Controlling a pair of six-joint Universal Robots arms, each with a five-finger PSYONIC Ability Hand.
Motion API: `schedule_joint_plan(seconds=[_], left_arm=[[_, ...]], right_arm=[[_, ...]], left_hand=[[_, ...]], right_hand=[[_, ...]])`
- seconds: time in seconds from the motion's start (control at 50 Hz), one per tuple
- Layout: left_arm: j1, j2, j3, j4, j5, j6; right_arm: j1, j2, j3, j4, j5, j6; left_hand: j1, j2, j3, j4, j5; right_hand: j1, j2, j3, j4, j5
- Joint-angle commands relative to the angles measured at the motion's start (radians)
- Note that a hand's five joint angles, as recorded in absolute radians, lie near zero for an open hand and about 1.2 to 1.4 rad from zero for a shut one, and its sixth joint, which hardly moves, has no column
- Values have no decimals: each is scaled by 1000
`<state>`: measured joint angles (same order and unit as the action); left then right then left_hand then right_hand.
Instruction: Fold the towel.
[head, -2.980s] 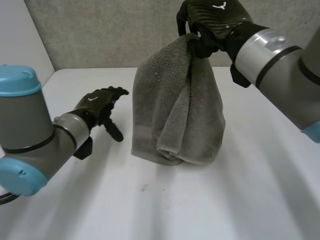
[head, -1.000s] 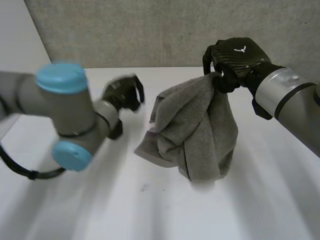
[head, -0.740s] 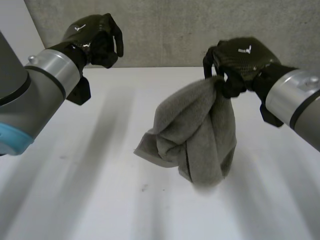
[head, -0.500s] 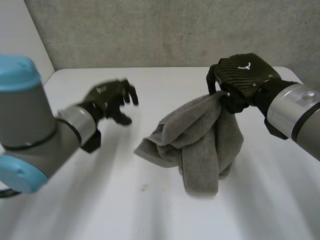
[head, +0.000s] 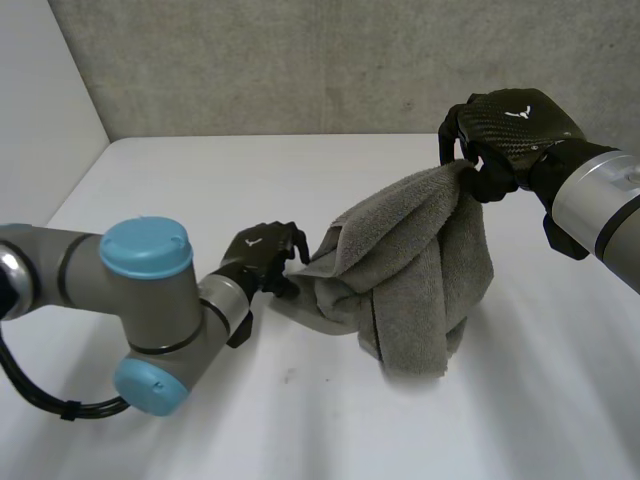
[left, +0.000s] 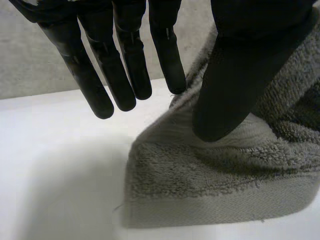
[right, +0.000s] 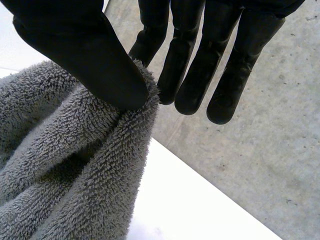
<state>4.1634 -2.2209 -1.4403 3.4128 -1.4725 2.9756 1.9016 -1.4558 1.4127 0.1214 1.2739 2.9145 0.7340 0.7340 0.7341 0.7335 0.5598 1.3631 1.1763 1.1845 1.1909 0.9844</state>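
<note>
Grey towel (head: 420, 260) bunched up and half lifted. Its top gather is held up off the white table (head: 200, 190). The rest hangs in thick folds, and the bottom of the bundle rests on the table.

Right hand (head: 510, 125) is over the right side of the table, above the towel. It is clamped on the towel's top gather. In the right wrist view the thumb of the right hand (right: 75, 45) presses the towel (right: 75, 165) against the nearest finger. The other fingers are straight and clear of the cloth. Table (right: 185, 200) and grey wall (right: 260, 165) lie beyond.

Left hand (head: 262, 252) is low at the towel's left side, at the flat corner that trails out onto the table. The left arm (head: 145, 245) is bent in front of it, blue cap up.

In the left wrist view the left hand (left: 235, 75) is spread, fingers straight and apart from the thumb, nothing pinched. The thumb is over the towel (left: 210, 175) close to the corner's hemmed edge. Cannot tell if it touches. The fingertips hang above the bare table (left: 60, 165) just beside the towel's edge.

Grey wall (head: 300, 60) runs behind the table.
</note>
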Motion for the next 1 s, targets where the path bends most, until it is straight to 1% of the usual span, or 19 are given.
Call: schedule_joint_plan(seconds=[0.02, 0.18, 0.26, 0.28, 0.32, 0.44, 0.48, 0.54, 0.58, 0.6, 0.64, 0.66, 0.7, 0.74, 0.82, 0.86, 0.92, 0.96, 1.0], left_arm=[[-20, -69, 66, -4, -3, 6], [-28, -114, 116, -6, -3, 8], [-37, -131, 132, -7, -3, 8], [-37, -131, 132, -7, -3, 8], [-49, -131, 130, -7, -3, 8], [-51, -103, 130, -17, -3, 9], [-28, 1, 130, -49, -8, 9], [-5, 69, 129, -72, -8, 14], [67, 194, 136, -125, 7, 31], [67, 195, 136, -125, 8, 31], [113, 300, 153, -203, 18, 89], [113, 300, 153, -204, 18, 89], [121, 340, 164, -248, 31, 126], [123, 394, 172, -323, 67, 196], [121, 418, 161, -374, 97, 243], [121, 434, 141, -401, 101, 258], [123, 446, 123, -406, 103, 261], [130, 463, 75, -403, 103, 264], [133, 474, 51, -403, 104, 264]], right_arm=[[-1, -2, -1, 0, 1, 0], [-3, -2, -5, 0, -1, 0], [-4, -2, -8, 0, 1, 0], [-4, -2, -8, 0, 1, 0], [-4, -2, -9, 0, 1, 0], [-4, 0, -14, 0, -1, -3], [-3, 3, -17, 10, -4, -11], [1, 15, -15, 43, -7, -29], [4, 29, -12, 76, -8, -50], [4, 29, -12, 77, -8, -51], [14, 58, -5, 177, -11, -131], [14, 58, -5, 178, -11, -132], [16, 72, 11, 274, -4, -231], [25, 75, 31, 323, -7, -263], [80, 77, 64, 411, -41, -291], [129, 77, 65, 463, -94, -288], [139, 75, 55, 462, -114, -287], [125, 78, -9, 436, -120, -270], [104, 81, -44, 420, -120, -244]], left_hand=[[93, 93, 93, 94, 93], [137, 137, 137, 138, 137], [389, 389, 389, 389, 389], [390, 390, 390, 390, 389], [661, 661, 661, 662, 661], [662, 662, 662, 663, 662], [662, 662, 662, 663, 662], [662, 662, 662, 663, 662], [662, 662, 662, 663, 662], [662, 662, 662, 663, 662], [662, 662, 662, 663, 662], [662, 662, 662, 663, 662], [662, 662, 662, 663, 662], [662, 662, 662, 663, 662], [662, 662, 662, 663, 662], [662, 662, 662, 663, 662], [662, 662, 662, 663, 662], [662, 662, 662, 663, 662], [662, 662, 662, 663, 662]], right_hand=[[33, 220, 212, 205, 237], [33, 220, 212, 205, 237], [33, 220, 212, 205, 237], [33, 220, 212, 205, 237], [33, 220, 212, 205, 237], [33, 220, 212, 205, 237], [33, 220, 212, 205, 237], [33, 220, 212, 205, 237], [33, 220, 212, 205, 237], [33, 220, 212, 205, 237], [33, 220, 212, 205, 237], [33, 220, 212, 205, 237], [33, 220, 212, 205, 237], [33, 220, 212, 205, 237], [33, 220, 212, 205, 237], [-707, -521, -529, -535, -503], [-782, -595, -603, -610, -578], [-913, -726, -735, -741, -709], [-929, -742, -750, -756, -724]])
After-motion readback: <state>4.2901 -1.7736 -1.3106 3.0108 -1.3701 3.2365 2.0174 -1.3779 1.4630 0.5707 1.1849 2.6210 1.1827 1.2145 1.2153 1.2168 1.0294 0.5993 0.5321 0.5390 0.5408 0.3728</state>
